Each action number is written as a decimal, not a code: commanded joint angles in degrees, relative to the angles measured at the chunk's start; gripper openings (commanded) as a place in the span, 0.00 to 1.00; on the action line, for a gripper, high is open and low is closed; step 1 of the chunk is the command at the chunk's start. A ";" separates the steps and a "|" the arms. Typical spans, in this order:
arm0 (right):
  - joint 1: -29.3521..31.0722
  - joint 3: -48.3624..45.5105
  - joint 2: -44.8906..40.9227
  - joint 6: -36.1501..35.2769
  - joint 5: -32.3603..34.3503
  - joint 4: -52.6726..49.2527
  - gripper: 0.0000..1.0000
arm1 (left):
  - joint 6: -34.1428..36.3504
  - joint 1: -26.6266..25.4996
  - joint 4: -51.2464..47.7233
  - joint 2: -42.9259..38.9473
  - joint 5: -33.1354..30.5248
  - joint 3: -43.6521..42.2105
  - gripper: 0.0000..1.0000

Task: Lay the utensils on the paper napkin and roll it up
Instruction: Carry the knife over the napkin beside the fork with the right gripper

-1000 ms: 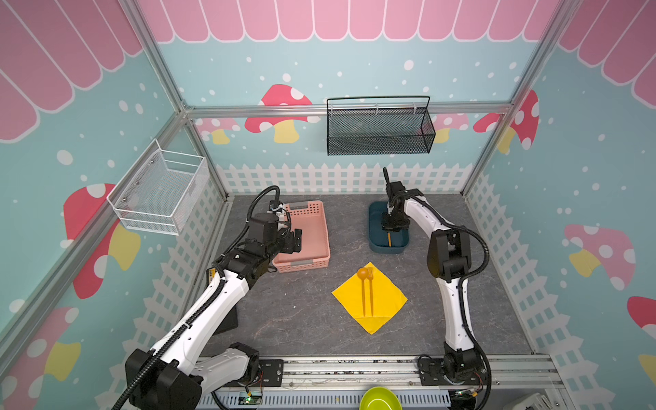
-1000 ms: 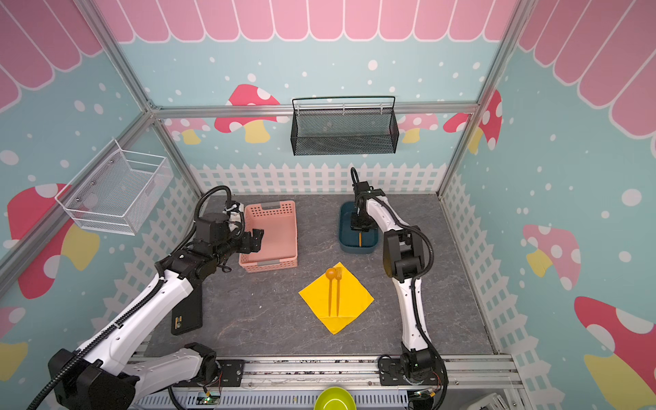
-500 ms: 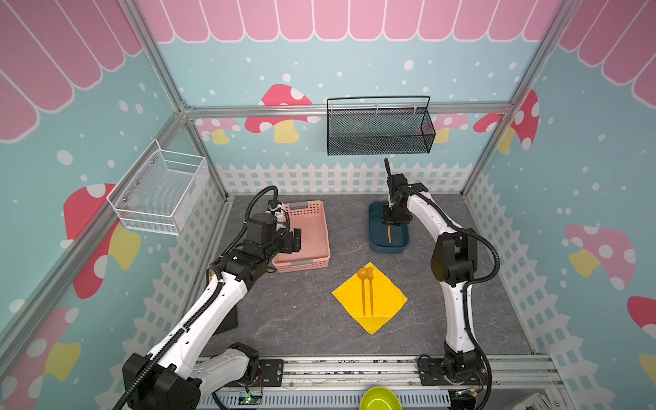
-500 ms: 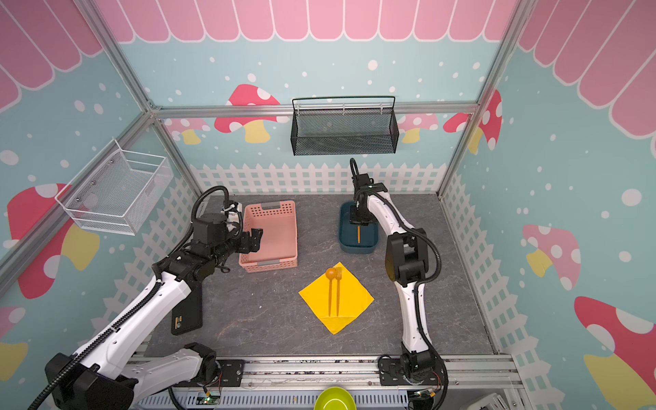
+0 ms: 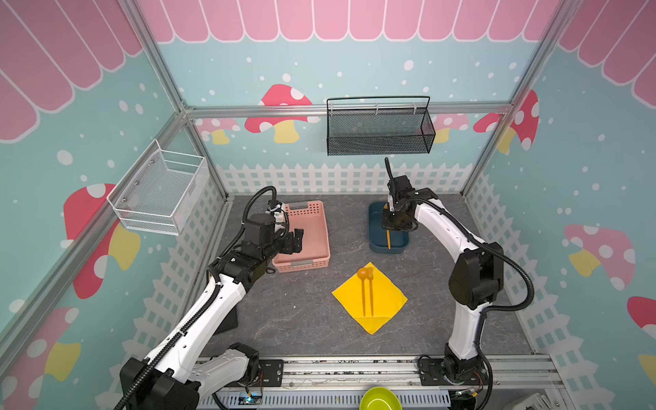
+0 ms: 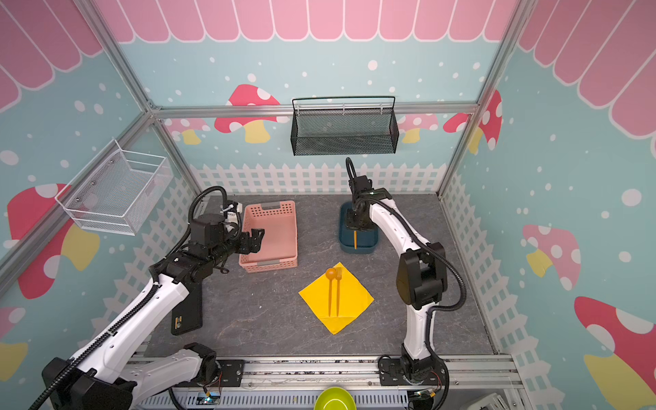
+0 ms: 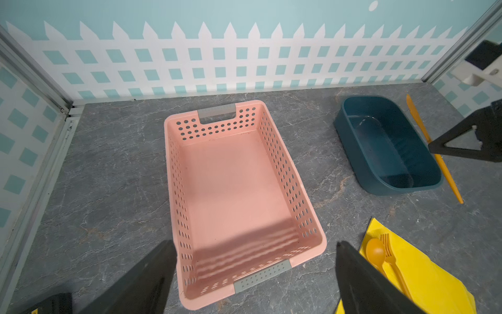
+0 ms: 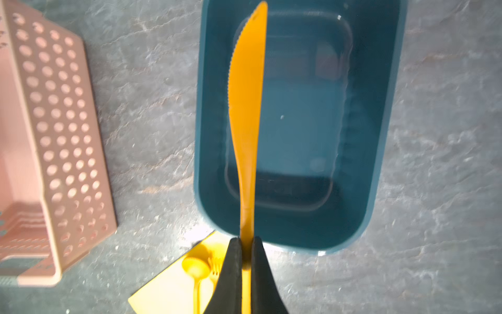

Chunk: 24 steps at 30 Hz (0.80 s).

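The yellow paper napkin (image 5: 385, 301) (image 6: 353, 301) lies flat like a diamond on the grey floor. On it the orange spoon (image 5: 362, 275) (image 6: 331, 274) and fork (image 5: 371, 284) (image 6: 339, 284) lie side by side. My right gripper (image 5: 389, 229) (image 8: 245, 240) is shut on the orange knife (image 8: 247, 108) (image 5: 388, 241) partway along its handle. It holds the knife in the air over the dark blue tub (image 5: 376, 245) (image 8: 380, 163), blade pointing toward the back wall. My left gripper (image 5: 296, 241) (image 7: 254, 244) hangs open and empty over the pink basket.
The pink slotted basket (image 5: 321, 230) (image 7: 307, 217) stands empty left of the tub. A black device (image 6: 186, 312) lies by the left wall. A black mesh basket (image 5: 380, 131) hangs on the back wall and a white one (image 5: 159, 191) on the left wall.
My right arm has risen, lifting the knife up out of the blue tub. The left arm has barely shifted and its jaws stay wide.
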 commanded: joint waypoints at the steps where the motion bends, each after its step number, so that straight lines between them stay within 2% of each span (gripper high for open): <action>1: 1.85 -7.28 -5.29 2.62 -0.03 2.89 0.05 | -0.73 -0.23 0.84 -0.97 2.31 -0.54 0.93; 14: 9.37 -37.31 -23.17 12.86 -0.66 10.29 0.05 | -1.65 -0.22 0.97 -1.08 4.36 -0.32 0.93; 19: 11.35 -44.58 -25.93 15.61 -2.46 13.51 0.05 | -1.55 -0.49 0.97 -0.93 4.07 -0.49 0.92; 24: 13.13 -47.36 -25.57 17.36 -3.71 16.54 0.05 | -1.59 -0.71 0.97 -0.73 4.07 -0.41 0.92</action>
